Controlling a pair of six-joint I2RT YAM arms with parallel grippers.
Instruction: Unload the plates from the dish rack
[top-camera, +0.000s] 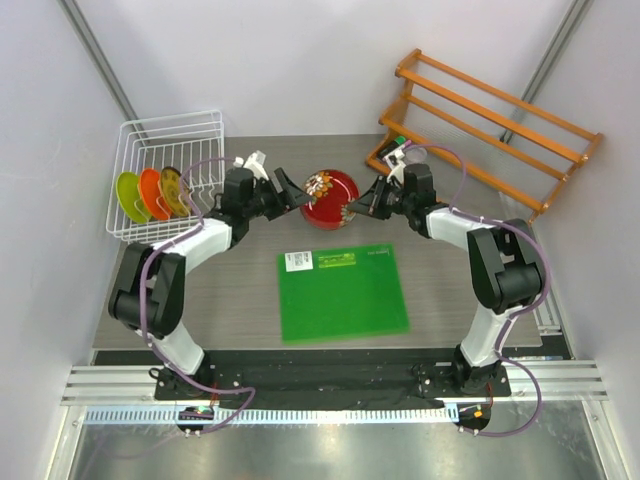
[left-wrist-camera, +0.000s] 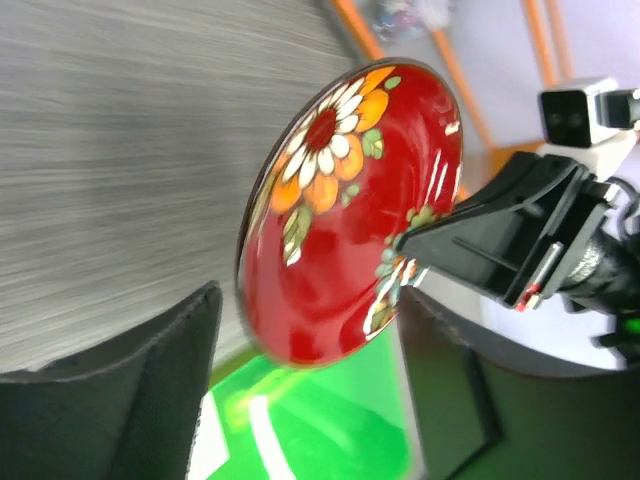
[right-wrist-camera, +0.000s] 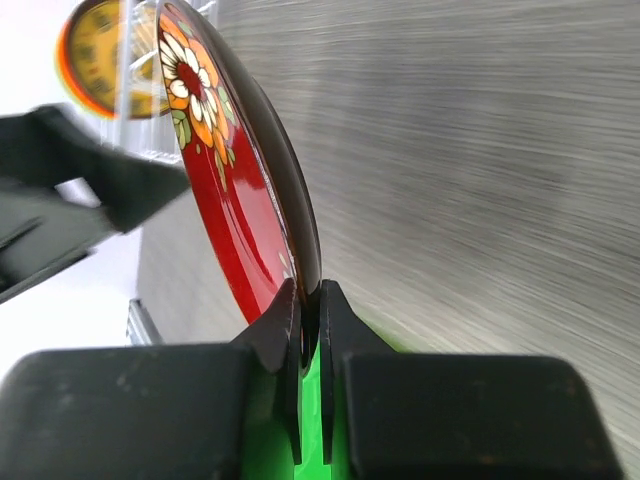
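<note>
The dark red floral plate (top-camera: 331, 198) is held on edge above the table, between both arms. My right gripper (top-camera: 354, 209) is shut on its rim; the right wrist view shows both fingers (right-wrist-camera: 283, 318) pinching the plate's (right-wrist-camera: 225, 190) edge. My left gripper (top-camera: 292, 197) is open at the plate's left side. In the left wrist view the plate (left-wrist-camera: 350, 210) fills the space just beyond my spread left gripper (left-wrist-camera: 310, 335), with gaps on both sides. The white wire dish rack (top-camera: 170, 135) at the far left holds the lime green (top-camera: 127, 197), orange (top-camera: 151, 193) and brown-yellow (top-camera: 174, 190) plates upright.
A flat green square mat (top-camera: 342, 290) lies on the table just below the held plate. An orange wooden slatted shelf (top-camera: 490, 120) stands at the back right, behind the right arm. White walls close in both sides.
</note>
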